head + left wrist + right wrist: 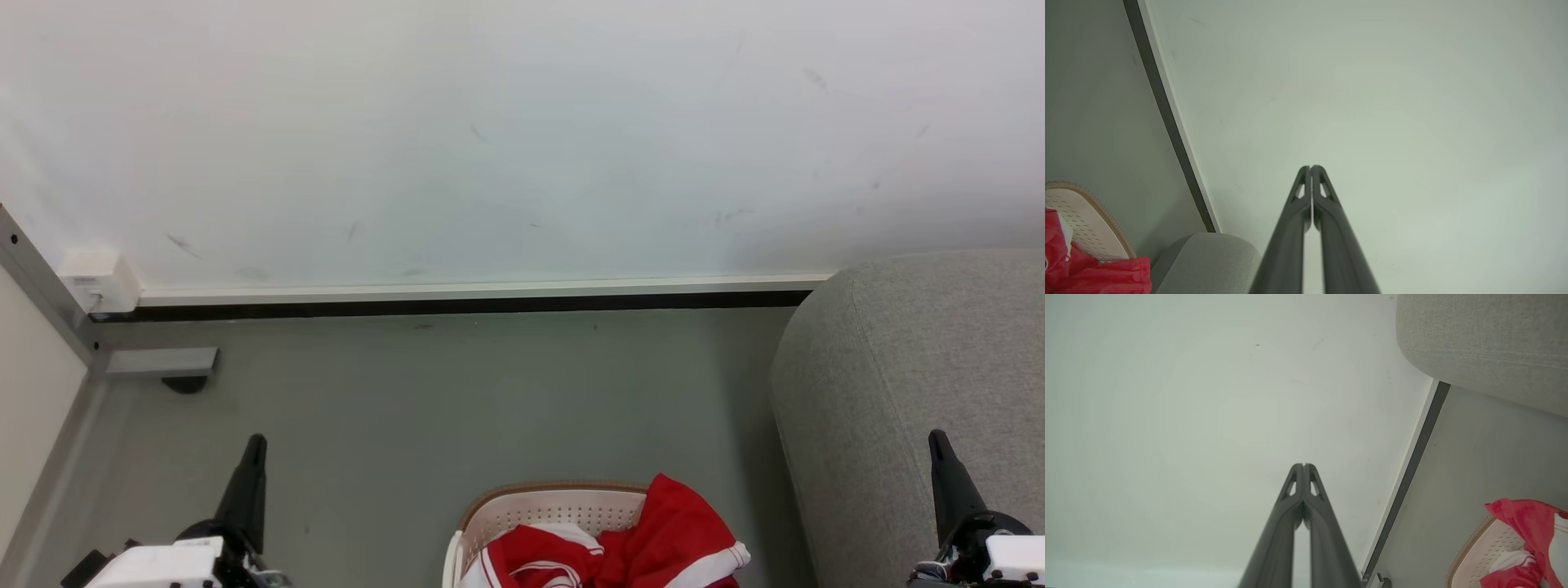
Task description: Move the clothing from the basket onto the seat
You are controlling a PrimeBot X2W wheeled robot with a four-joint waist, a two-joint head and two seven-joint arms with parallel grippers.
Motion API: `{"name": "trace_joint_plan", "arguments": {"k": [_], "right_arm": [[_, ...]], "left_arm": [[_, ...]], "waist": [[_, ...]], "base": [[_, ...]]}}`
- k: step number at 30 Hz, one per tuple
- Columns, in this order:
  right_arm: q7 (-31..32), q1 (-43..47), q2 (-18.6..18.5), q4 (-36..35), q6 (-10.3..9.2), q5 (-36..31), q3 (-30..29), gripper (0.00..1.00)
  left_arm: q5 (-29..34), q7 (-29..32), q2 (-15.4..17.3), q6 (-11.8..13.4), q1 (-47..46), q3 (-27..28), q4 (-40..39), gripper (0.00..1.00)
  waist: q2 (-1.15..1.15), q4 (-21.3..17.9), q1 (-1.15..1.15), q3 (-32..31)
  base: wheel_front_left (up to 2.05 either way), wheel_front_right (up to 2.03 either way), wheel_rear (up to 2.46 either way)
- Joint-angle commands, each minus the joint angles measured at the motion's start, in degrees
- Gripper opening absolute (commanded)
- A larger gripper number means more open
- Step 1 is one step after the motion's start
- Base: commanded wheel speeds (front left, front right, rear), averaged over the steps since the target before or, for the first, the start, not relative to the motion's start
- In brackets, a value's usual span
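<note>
While red clothing sits in basket, left claw, right claw both together.

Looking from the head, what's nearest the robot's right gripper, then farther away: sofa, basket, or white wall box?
1. Sofa, right beside the right gripper.
2. Basket, bottom middle.
3. White wall box, far left.

A white wall with small dark marks stands over a smooth grey floor. A pale strip and a thin black line run between them.
</note>
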Motion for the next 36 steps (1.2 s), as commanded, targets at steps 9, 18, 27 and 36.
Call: {"name": "trace_joint_plan", "arguments": {"k": [9, 18, 27, 36], "right_arm": [[0.2, -0.4, -0.1, -0.2, -0.13, -0.4, -0.2, 0.00], [0.2, -0.4, -0.1, -0.2, -0.13, -0.4, -0.2, 0.00], [0.2, -0.4, -0.1, -0.2, -0.13, -0.4, -0.2, 0.00], [0.2, -0.4, -0.1, -0.2, -0.13, -0.4, -0.2, 0.00]], "left_arm": [[-0.8, 0.3, 0.4, -0.3, -0.4, 0.1, 0.0, 0.00], [-0.8, 0.3, 0.4, -0.3, -0.4, 0.1, 0.0, 0.00], [-0.8, 0.3, 0.4, -0.3, -0.4, 0.1, 0.0, 0.00], [-0.8, 0.3, 0.4, -0.3, -0.4, 0.1, 0.0, 0.00]], "waist": [[0.00, 0.0, 0.00, 0.0], [0.00, 0.0, 0.00, 0.0], [0.00, 0.0, 0.00, 0.0], [0.00, 0.0, 0.00, 0.0]], "base": [[0.00, 0.00, 0.00], [0.00, 0.00, 0.00], [0.00, 0.00, 0.00], [0.00, 0.00, 0.00]]}}
